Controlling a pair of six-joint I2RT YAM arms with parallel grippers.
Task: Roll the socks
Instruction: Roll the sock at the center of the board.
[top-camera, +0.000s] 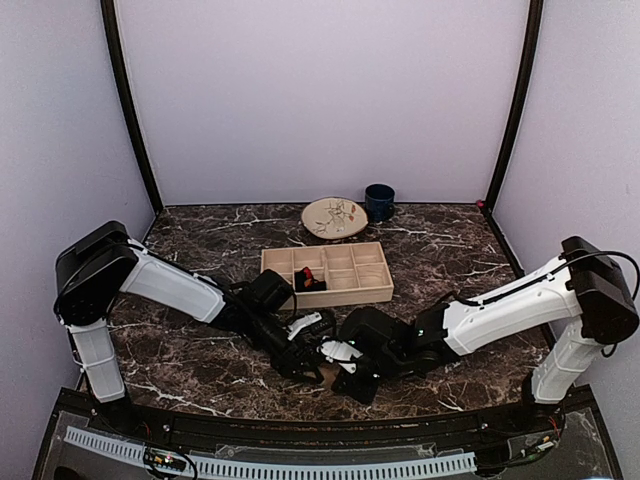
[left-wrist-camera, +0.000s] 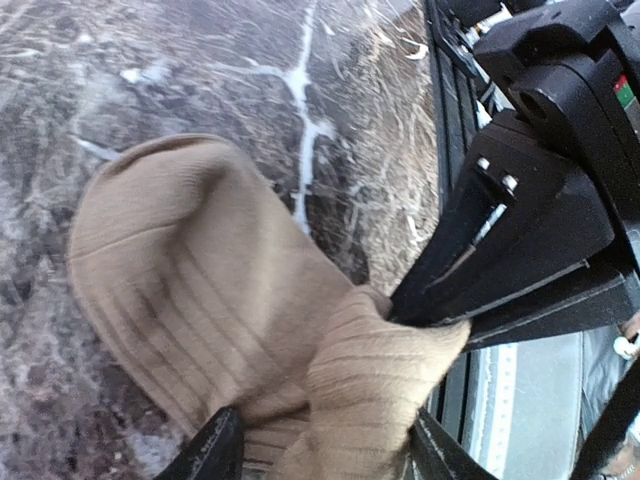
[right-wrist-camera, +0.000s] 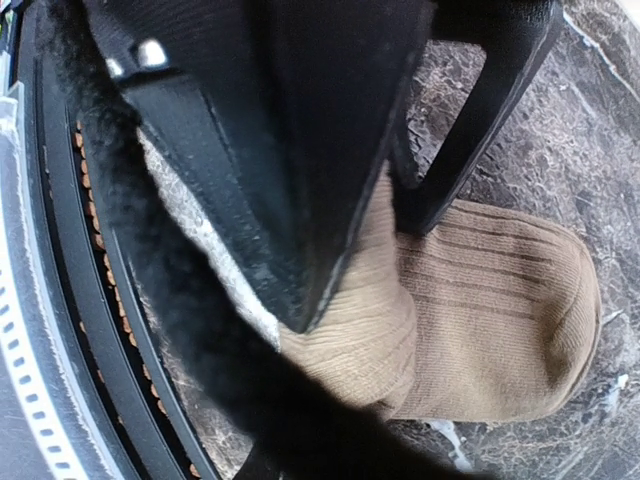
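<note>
Tan ribbed cloth fills the space between my two claws. The tan sock lies on the marble table on the near side of the wooden tray, well apart from it and close to the table's near edge. My right claw is clenched on it, the tips nipping a bunched fold at the cuff end. My left claw is released. Its fingers stand apart with that same doubled-over fold between them, and I can't tell whether they brush the cloth. What matters is the sock's long axis. It runs from the pinched fold out to the rounded toe, which lies flat on the marble ahead of my left fingertips and points away from the right claw. So all the loose length is on the far side of the grip from the right claw. Both claws are right at the sock, but only the right one has hold. I judge the roll barely begun, one turn of cloth at most. The left claw looks like the one free to take a fresh bite and turn the fold toward the toe while the right pins it. One compartment of the tray holds a black-and-red bundle, which I take for a finished sock.
</note>
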